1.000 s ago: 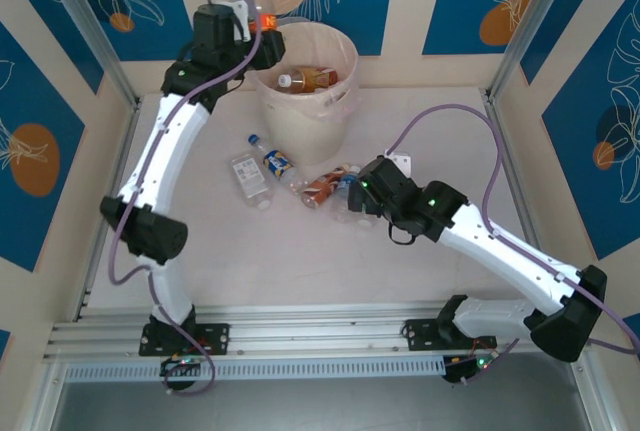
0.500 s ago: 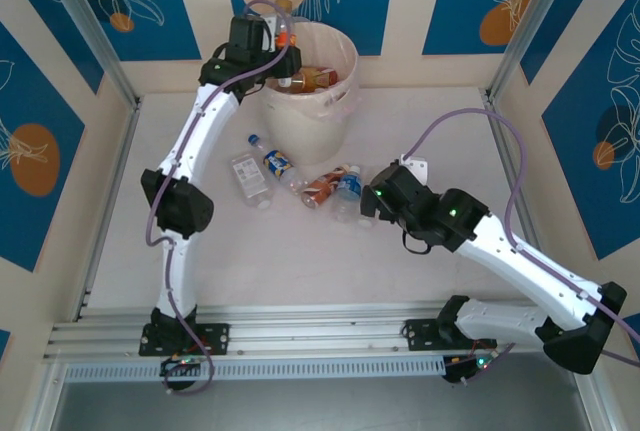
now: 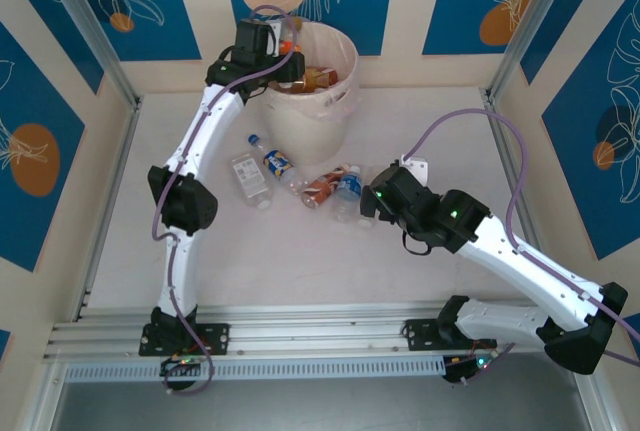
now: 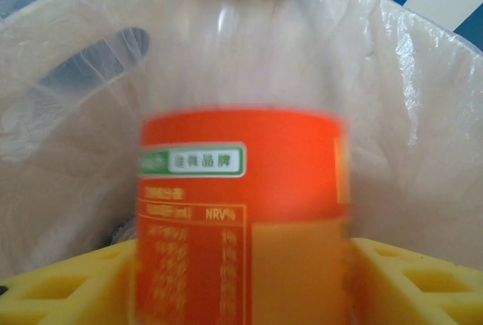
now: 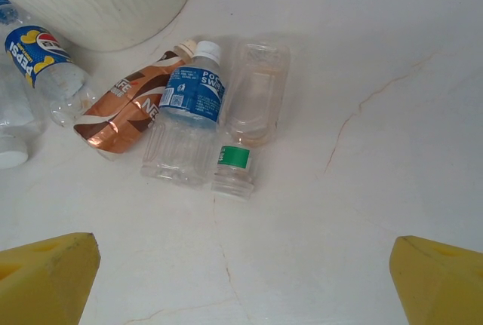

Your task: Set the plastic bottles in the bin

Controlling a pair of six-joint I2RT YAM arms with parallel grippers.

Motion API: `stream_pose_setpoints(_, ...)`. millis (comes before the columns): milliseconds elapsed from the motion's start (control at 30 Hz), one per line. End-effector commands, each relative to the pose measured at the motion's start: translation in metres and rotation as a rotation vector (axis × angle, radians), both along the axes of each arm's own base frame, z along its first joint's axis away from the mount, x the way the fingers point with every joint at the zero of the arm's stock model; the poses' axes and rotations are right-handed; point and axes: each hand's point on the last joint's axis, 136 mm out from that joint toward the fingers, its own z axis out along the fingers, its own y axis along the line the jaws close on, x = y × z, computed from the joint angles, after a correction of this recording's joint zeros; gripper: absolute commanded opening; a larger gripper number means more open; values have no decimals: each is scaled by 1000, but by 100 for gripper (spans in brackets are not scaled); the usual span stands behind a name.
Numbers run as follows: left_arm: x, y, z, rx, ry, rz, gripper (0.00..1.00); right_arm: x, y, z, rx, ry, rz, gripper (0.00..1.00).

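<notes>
- Top view: my left tool sits over the bin, upper middle of frame, placed for a drop inside. My right tool hangs by the loose bottles at the centre of the tabletop.
- Left wrist: orange-label bottle upright between my jaws, bin liner behind. It's blurred, so I can't tell if it's gripped or released.
- Right wrist: tool wide open and empty, aimed at the blue-label bottle lying mid-frame. Likely my next pick.
</notes>
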Motion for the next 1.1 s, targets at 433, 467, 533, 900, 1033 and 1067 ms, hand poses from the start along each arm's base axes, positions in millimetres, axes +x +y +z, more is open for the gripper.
stream_pose_setpoints(433, -10, -4, 37, -5, -73, -23, 76, 5, -9, -6, -8, 7, -71, 99)
stream_pose_setpoints(467, -11, -3, 43, -8, -84, -24, 77, 6, -10, -7, -7, 14, -76, 99)
stream_pose_setpoints(533, -15, -5, 54, -20, -106, -36, 77, 6, -10, -10, -1, 25, -78, 99)
stream_pose_setpoints(900, -36, -3, 87, -27, -147, -34, 77, 7, -20, -17, 0, 54, -120, 99)
stream_pose_setpoints(1033, -56, 17, 113, -16, -165, 26, 79, 6, -25, -32, 13, 101, -150, 99)
stream_pose_setpoints(1067, -61, 22, 117, -12, -164, 42, 80, 6, -26, -36, 17, 115, -158, 99)
